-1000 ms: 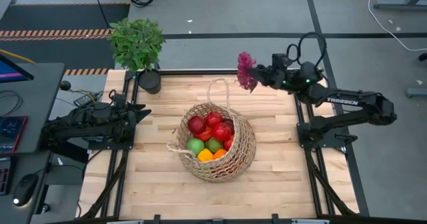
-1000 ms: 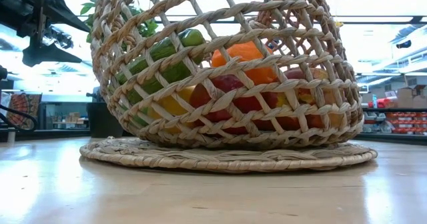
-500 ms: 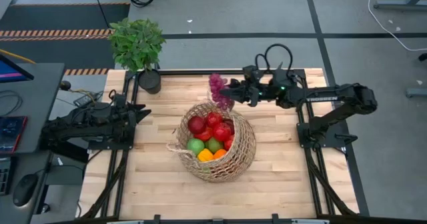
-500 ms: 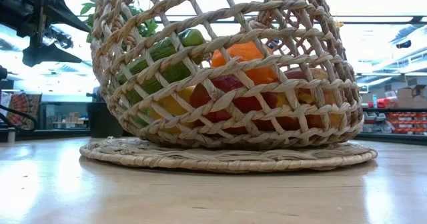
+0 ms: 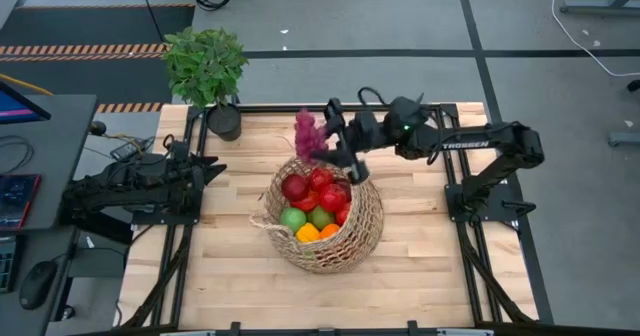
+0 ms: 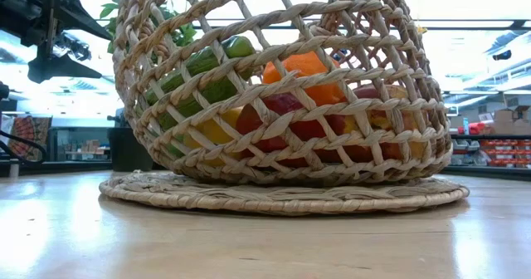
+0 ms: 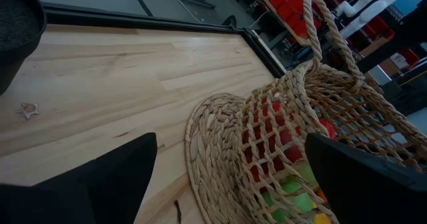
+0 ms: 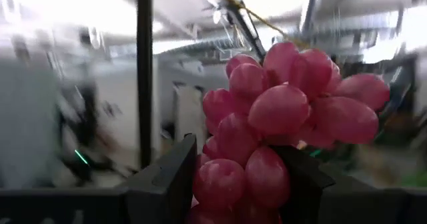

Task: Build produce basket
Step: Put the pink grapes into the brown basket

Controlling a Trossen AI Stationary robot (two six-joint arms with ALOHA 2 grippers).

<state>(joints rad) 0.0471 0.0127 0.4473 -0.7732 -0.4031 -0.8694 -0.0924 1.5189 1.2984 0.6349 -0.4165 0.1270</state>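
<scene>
left arm: parked at table's left edge, left gripper (image 5: 205,168) held open | right arm: extended inward, right gripper (image 5: 322,141) clamped

One basket (image 5: 325,226), one grape bunch (image 5: 307,133), one potted plant (image 5: 206,68), two arms.

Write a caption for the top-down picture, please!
Right gripper carries grapes over the basket rim.

Bright backlit glare, blurred wrist background
</scene>
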